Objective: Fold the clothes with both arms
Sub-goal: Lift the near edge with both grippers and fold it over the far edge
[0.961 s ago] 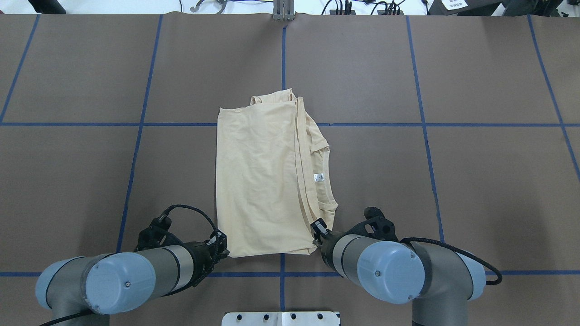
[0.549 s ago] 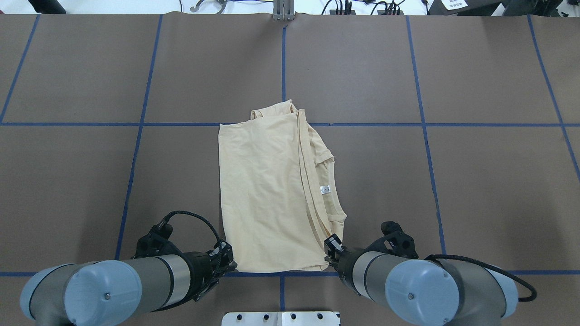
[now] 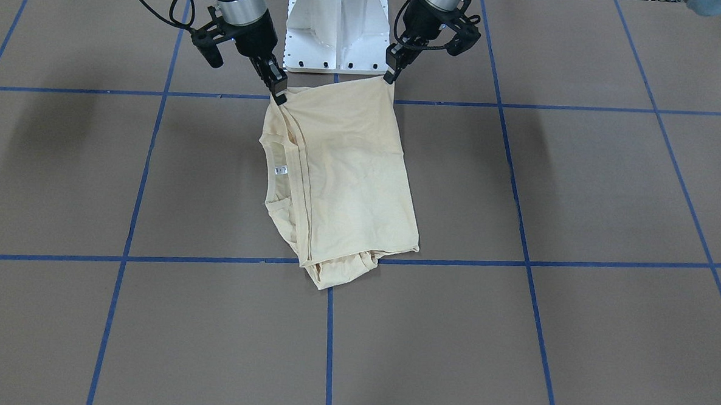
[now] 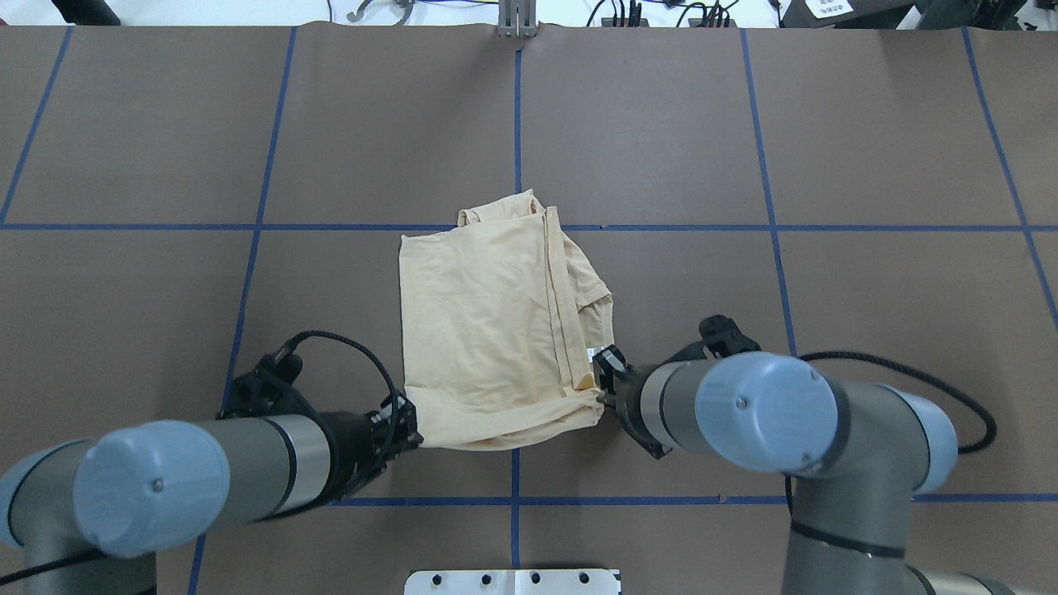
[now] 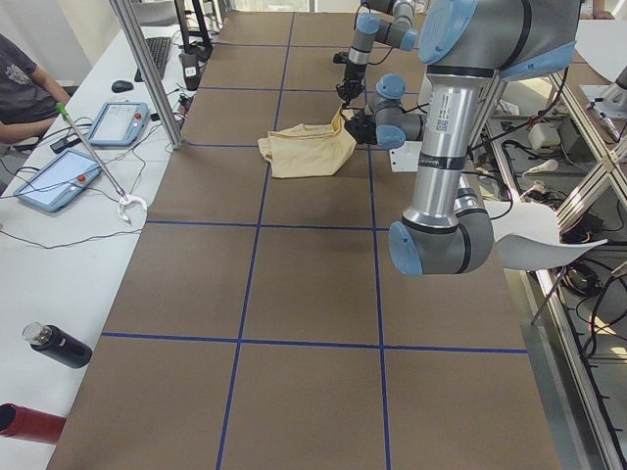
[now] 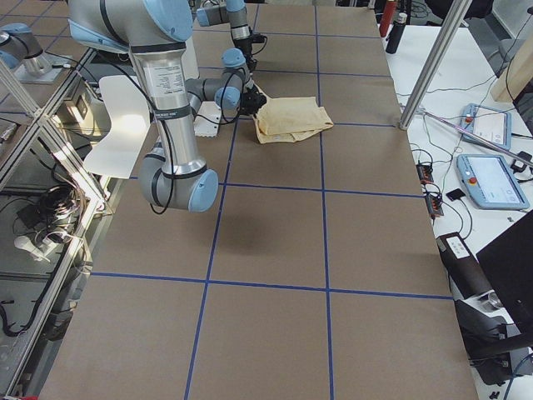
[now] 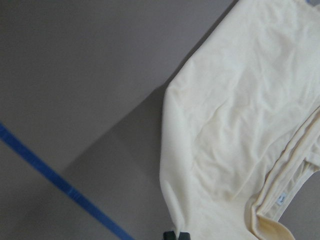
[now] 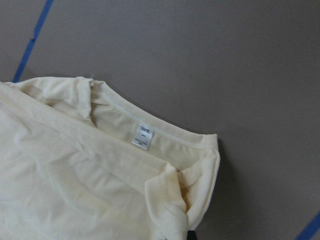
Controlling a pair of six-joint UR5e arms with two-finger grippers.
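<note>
Robotics lab: blue-taped grid table, teach pendants, aluminium framing, seated operator.

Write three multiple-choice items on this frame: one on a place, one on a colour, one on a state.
1. On which side of the cream-yellow T-shirt does the white neck label lie?
A. the robot's right
B. the robot's left
C. the far edge

2. What colour are the tape lines on the table?
A. red
B. blue
C. white

3. What are the left gripper and right gripper doing?
A. both open above the shirt
B. only the left one holds it
C. each shut on a near corner, raised off the table

Answers:
1 A: in the overhead view the label sits next to the right gripper.
2 B: the grid is blue in every view.
3 C: the front-facing view shows both near corners pinched and lifted.
</note>
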